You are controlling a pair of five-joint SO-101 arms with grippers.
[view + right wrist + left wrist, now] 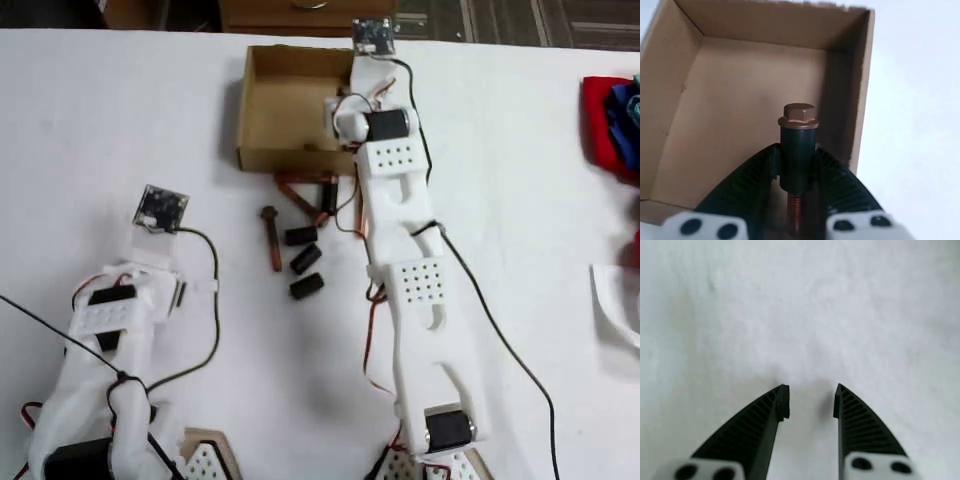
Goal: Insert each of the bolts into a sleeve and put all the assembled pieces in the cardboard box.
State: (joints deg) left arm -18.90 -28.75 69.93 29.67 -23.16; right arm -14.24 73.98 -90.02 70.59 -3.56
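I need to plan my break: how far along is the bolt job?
Done: one sleeved bolt is assembled. In hand: the right jaws hold it over the box, whose visible floor is bare, so nothing looks delivered yet. Left: a loose bolt, three loose sleeves and more pieces by the box lie on the table. The left jaws are open and hold nothing.
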